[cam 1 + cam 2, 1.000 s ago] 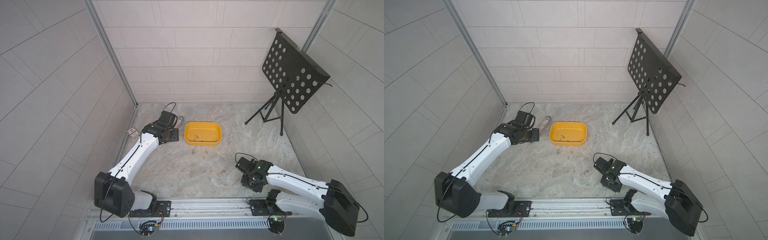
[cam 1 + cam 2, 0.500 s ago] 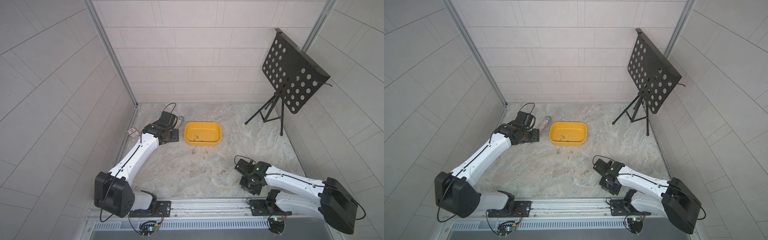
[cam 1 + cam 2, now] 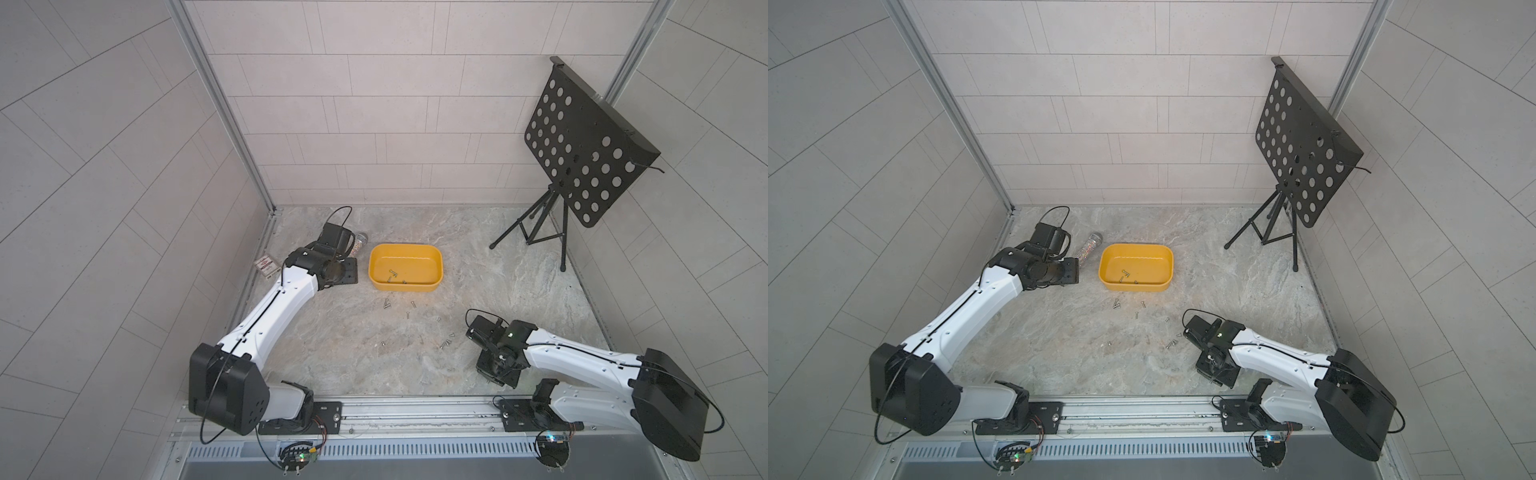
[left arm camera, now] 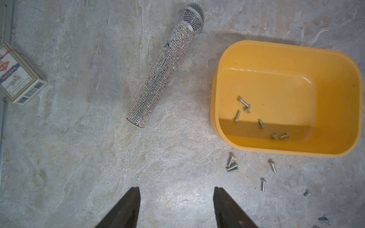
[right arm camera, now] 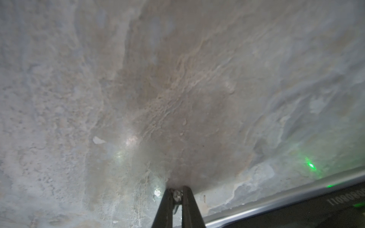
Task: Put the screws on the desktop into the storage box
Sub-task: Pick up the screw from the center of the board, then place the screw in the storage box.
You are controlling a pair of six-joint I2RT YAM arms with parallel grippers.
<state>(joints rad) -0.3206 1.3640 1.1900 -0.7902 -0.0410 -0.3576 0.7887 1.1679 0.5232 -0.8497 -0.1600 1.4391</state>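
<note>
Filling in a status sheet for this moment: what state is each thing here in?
left gripper: open, empty, above the desktop.
right gripper: shut on one screw.
storage box: upright, six screws inside.
loose screws: lying on the desktop.
microphone: lying on its side.
card box: lying flat.
music stand: standing upright.

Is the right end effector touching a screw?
Touching. The right wrist view shows the right end effector shut, with a small silver screw pinched between its fingertips.

"HIGH QUALITY" on card box (image 4: 19,79)
</note>
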